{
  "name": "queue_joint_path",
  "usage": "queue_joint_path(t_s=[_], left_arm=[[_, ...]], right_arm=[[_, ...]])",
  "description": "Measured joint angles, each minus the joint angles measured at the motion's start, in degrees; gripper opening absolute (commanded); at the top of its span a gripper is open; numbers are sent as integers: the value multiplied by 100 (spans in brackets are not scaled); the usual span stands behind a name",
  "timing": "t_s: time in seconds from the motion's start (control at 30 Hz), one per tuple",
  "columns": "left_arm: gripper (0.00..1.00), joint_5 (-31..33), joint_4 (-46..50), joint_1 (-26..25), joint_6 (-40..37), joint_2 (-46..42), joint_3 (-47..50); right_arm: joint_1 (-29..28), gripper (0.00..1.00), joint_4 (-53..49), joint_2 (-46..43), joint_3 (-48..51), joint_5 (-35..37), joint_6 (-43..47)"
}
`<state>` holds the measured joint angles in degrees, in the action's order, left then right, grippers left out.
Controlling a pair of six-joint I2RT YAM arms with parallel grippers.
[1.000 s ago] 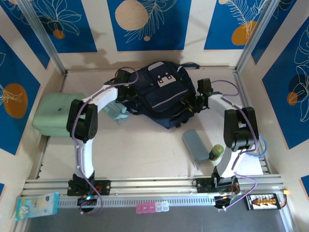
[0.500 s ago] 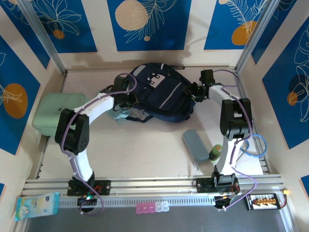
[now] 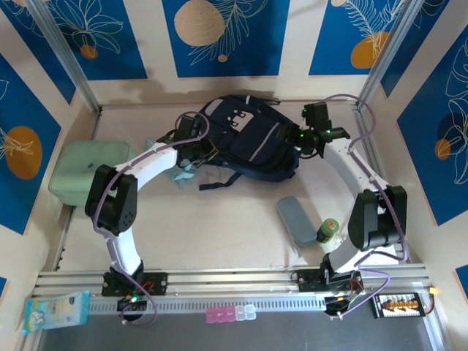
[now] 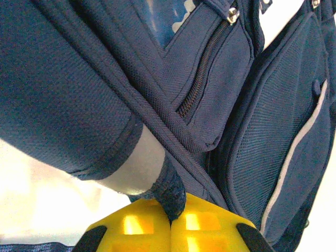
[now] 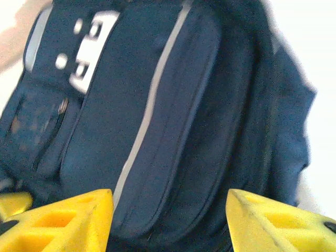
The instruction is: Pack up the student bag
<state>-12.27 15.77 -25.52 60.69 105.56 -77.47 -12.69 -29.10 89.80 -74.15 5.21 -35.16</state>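
Observation:
The student bag [image 3: 245, 139], dark navy with grey trim lines and a white tag patch, lies at the back middle of the table. My left gripper [image 3: 199, 151] is at the bag's left edge. In the left wrist view its yellow fingers [image 4: 136, 228] are pressed together, so the left gripper [image 4: 172, 223] is shut on a navy strap [image 4: 169, 189] of the bag. My right gripper [image 3: 298, 140] hovers at the bag's right side. In the right wrist view the right gripper [image 5: 169, 202] is open, with the bag's front panel [image 5: 157, 121] beyond its fingers and nothing between them.
A mint-green case [image 3: 80, 172] sits at the left edge. A teal cloth [image 3: 183, 174] lies by the left gripper. A grey-blue pouch [image 3: 296, 219] and a green-capped bottle [image 3: 327, 232] lie front right. A wipes pack [image 3: 55, 311] rests beyond the front rail.
The bag has been turned. My right gripper's jaws have spread wider and the right elbow has swung out to the right. The left gripper stays shut on the strap.

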Motion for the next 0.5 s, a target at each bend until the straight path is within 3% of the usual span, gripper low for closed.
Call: queue_joint_path(t_s=[0.3,0.5], left_arm=[[0,-114,-63,0,260,-15,61],[0,-225,-208,0,380,-66,127]], right_arm=[[-2175,33,-70,-146,199,586,221],[-2651,26,380,326,188,627,297]])
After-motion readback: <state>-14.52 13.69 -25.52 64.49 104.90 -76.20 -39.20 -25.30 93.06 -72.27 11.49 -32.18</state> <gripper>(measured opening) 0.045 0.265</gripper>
